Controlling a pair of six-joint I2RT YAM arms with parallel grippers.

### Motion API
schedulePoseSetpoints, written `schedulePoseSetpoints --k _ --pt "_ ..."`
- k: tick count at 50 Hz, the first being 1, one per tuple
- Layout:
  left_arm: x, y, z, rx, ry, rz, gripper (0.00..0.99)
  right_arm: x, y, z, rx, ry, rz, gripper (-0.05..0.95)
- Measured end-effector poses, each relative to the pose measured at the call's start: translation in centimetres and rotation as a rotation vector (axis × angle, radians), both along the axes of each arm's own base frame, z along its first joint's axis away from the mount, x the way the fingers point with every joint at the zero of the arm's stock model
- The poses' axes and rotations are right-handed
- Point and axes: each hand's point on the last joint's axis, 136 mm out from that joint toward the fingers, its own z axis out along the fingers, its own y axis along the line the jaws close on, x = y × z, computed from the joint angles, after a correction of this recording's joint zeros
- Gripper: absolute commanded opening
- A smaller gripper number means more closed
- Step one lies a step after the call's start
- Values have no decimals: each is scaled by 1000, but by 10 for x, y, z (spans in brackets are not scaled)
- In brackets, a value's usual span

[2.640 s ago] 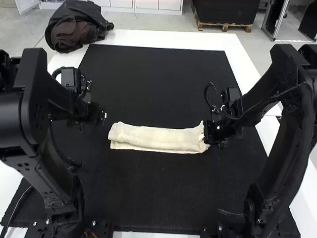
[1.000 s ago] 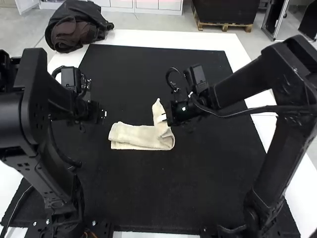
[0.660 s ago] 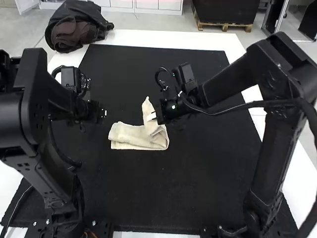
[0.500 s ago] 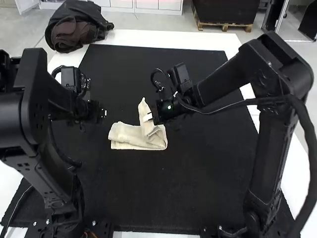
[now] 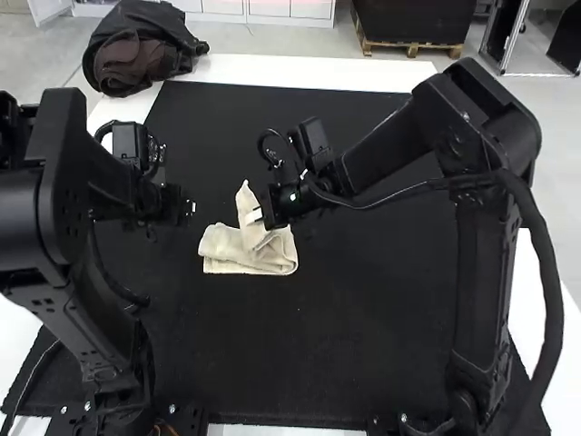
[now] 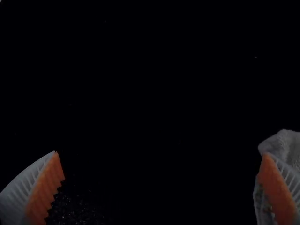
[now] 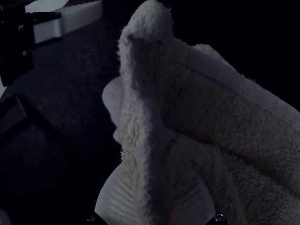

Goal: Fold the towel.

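My right gripper (image 5: pixel 255 216) was clamped on the raised end of the towel (image 5: pixel 223 247), whose flat part ran leftward over the black mat (image 5: pixel 300 345) toward my farther, left gripper (image 6: pixel 161 153), fingers apart, so I judged that end needed laying leftward.

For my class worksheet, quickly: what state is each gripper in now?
Left gripper: open, holding nothing.
Right gripper: closed, holding a raised part of the towel.
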Motion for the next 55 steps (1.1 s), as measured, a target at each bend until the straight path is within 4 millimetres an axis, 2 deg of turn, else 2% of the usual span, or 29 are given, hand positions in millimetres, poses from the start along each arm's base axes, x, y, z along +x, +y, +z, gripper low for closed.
schedulePoseSetpoints --k 17,23,27,30,34,38,42,53,54,55 --pt "-1 6 0 -7 0 24 970 -2 20 -1 11 3 23 -3" --pt "-2 12 0 -11 0 43 970 0 25 -4 15 13 19 121" --pt "-3 15 0 -12 0 53 970 2 29 -1 35 16 16 297" --pt "-3 17 0 -13 -1 60 970 5 33 5 68 7 10 411" --pt "-4 20 0 -14 0 70 970 9 39 17 108 -6 7 492" --pt "-4 21 1 -14 -3 75 970 11 43 24 129 -6 5 646" --pt "-3 22 3 -15 -10 77 970 12 45 30 145 -3 8 754" --pt "-2 22 8 -11 -25 77 970 12 46 32 153 7 8 762" --pt "-3 22 8 -11 -25 77 970 13 46 32 153 6 8 754" --pt "-3 22 7 -11 -25 77 970 13 46 33 154 6 8 703"
